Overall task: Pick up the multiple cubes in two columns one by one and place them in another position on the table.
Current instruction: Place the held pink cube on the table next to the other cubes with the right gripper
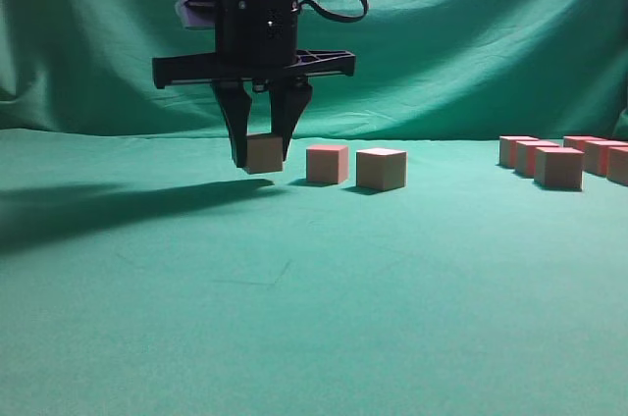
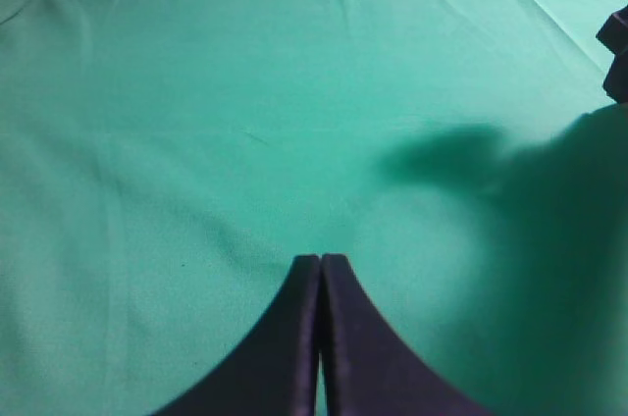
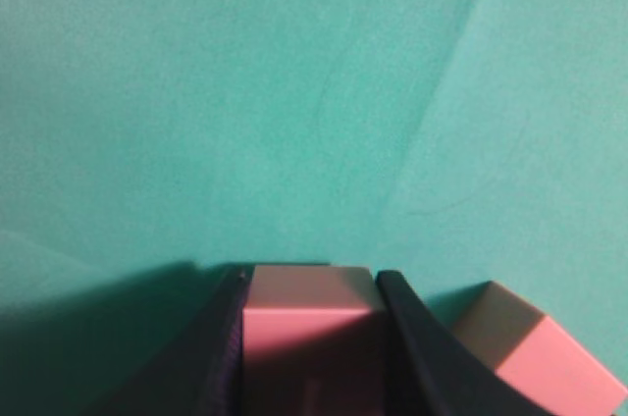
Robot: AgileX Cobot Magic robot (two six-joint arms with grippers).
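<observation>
The table (image 1: 294,318), spread with green cloth, fills the lower part of the exterior view, with a draped green backdrop (image 1: 471,33) rising behind it. A black arm (image 1: 258,4) comes down from the top of that view, left of centre, and throws a long dark shadow (image 1: 108,205) across the cloth to its left. At its end the right gripper (image 1: 262,153) points straight down with its two fingers clamped on the sides of one cube (image 1: 264,153); the right wrist view shows the same block wedged between the dark fingers. That cube hangs just above the cloth. To its right two more cubes stand in a row on the table, the nearer one (image 1: 327,163) close by and the next (image 1: 381,169) just beyond it. Far to the right a cluster of cubes (image 1: 564,159) sits in two short lines. The left gripper (image 2: 320,338) is closed on nothing, its fingers pressed together over bare cloth.
</observation>
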